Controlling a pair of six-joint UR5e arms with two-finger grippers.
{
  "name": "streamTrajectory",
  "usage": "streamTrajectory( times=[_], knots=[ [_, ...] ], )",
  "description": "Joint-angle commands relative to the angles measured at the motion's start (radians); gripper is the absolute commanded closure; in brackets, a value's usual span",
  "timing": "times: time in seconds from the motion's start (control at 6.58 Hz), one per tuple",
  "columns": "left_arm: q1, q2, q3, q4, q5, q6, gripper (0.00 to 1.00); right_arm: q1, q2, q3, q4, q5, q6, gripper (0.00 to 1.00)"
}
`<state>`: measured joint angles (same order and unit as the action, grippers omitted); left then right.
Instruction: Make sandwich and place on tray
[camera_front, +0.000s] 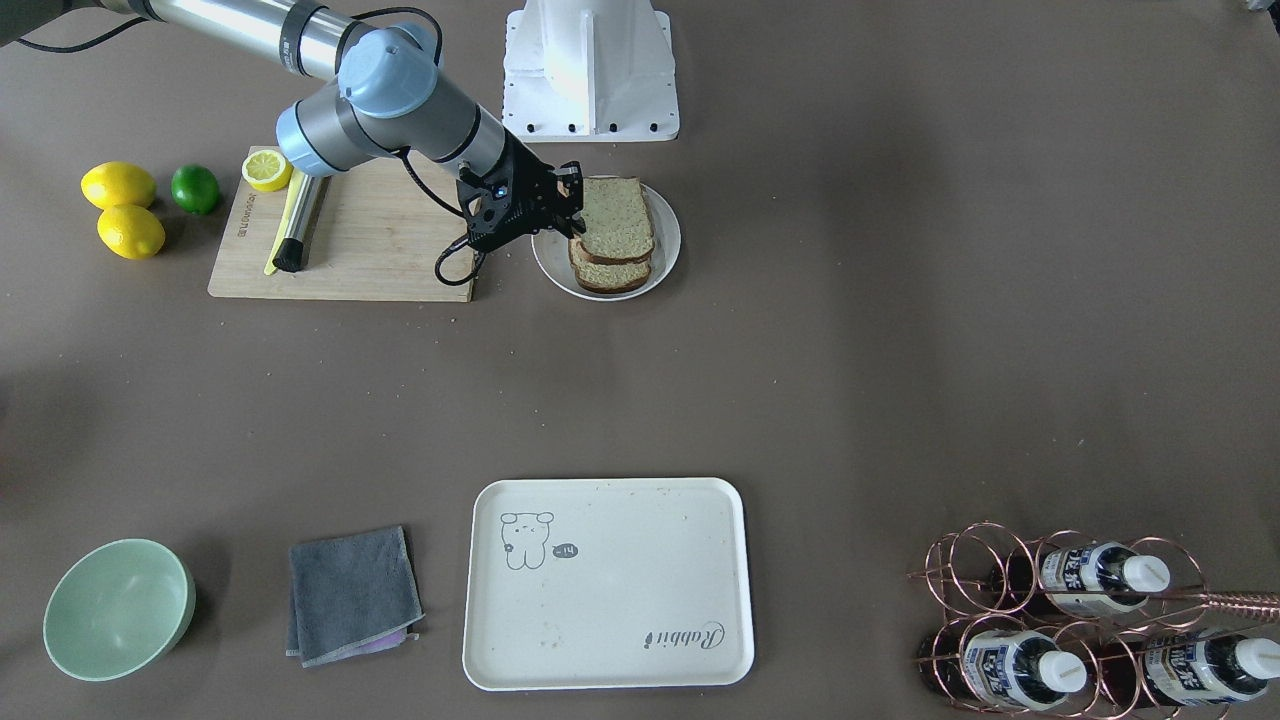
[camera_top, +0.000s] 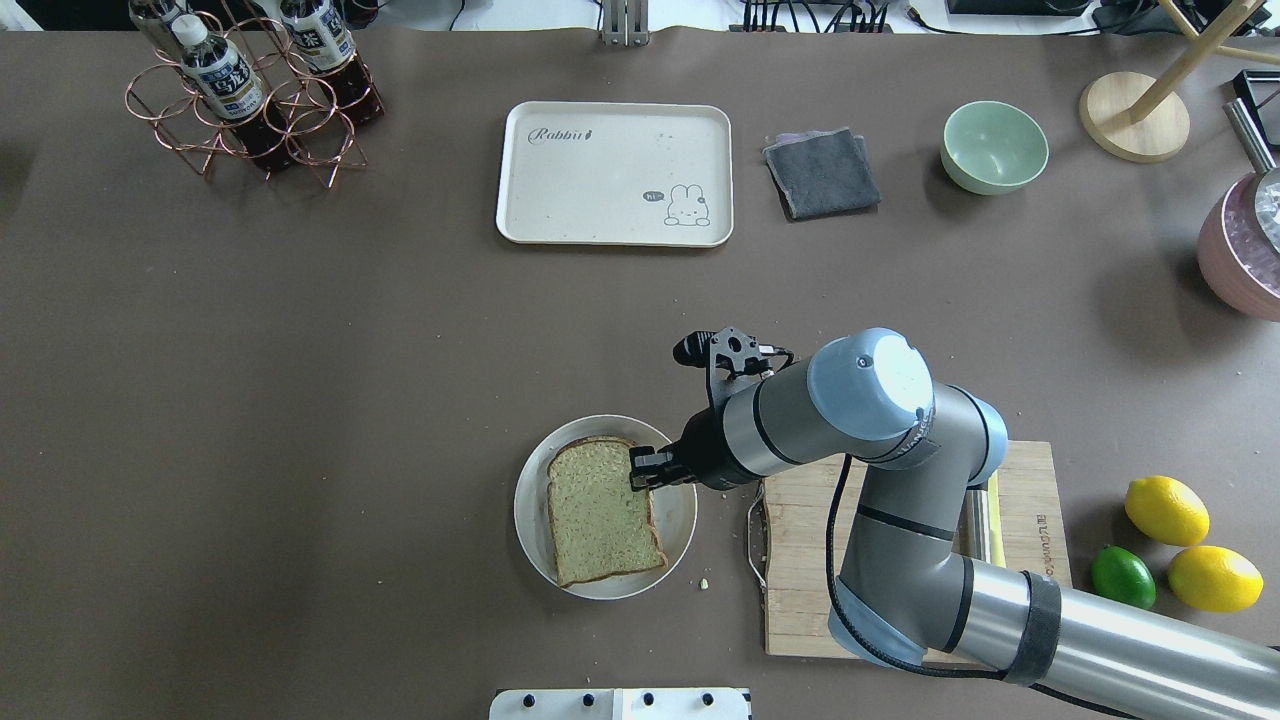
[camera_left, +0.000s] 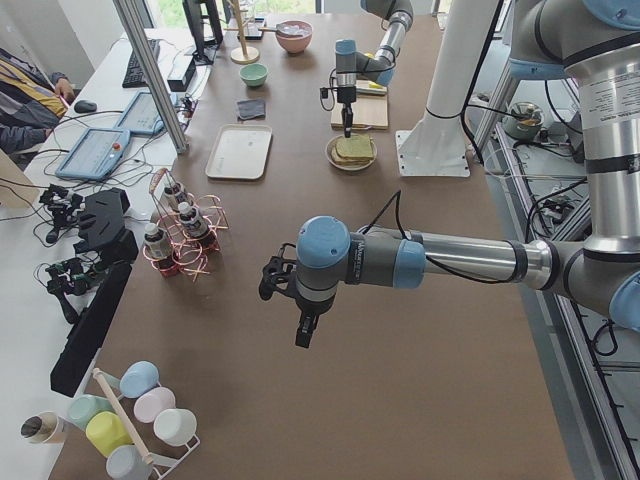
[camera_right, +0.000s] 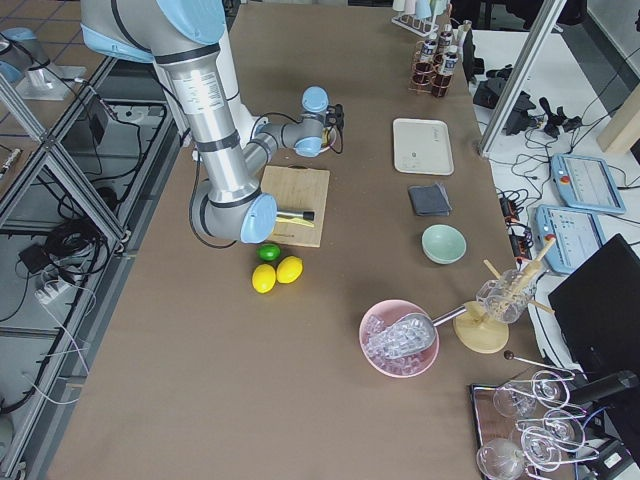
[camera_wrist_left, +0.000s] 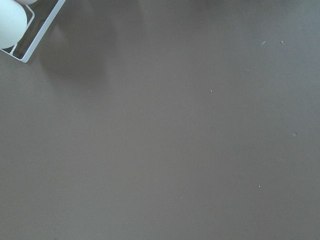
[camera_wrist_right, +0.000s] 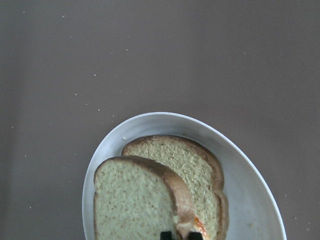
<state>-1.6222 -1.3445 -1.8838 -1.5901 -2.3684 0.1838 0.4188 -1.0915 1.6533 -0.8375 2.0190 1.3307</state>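
Observation:
The sandwich lies on a round white plate: two tan, brown-crusted slices, the top one shifted off the lower. A bit of white egg with orange shows at its edge in the right wrist view. My right gripper is shut on the sandwich's edge nearest the cutting board. The cream tray with the rabbit drawing lies bare at the far side. My left gripper hangs over bare table far off; I cannot tell if it is open.
A wooden cutting board with a knife and half lemon lies beside the plate. Lemons and a lime, a green bowl, a grey cloth and a bottle rack stand around.

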Motion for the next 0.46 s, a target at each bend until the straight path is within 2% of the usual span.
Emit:
streamTrajectory(
  times=[0.0, 0.15, 0.3],
  knots=[
    [0.01, -0.002, 0.0, -0.004, -0.003, -0.001, 0.02, 0.011, 0.001, 0.0, 0.0, -0.006, 0.019, 0.25],
    [0.065, -0.008, 0.0, -0.061, -0.032, -0.106, 0.02, 0.03, -0.004, 0.008, -0.005, -0.005, 0.086, 0.01],
    [0.17, -0.005, 0.0, -0.228, -0.088, -0.317, 0.02, 0.055, -0.016, 0.025, -0.008, 0.001, 0.094, 0.01]
  ],
)
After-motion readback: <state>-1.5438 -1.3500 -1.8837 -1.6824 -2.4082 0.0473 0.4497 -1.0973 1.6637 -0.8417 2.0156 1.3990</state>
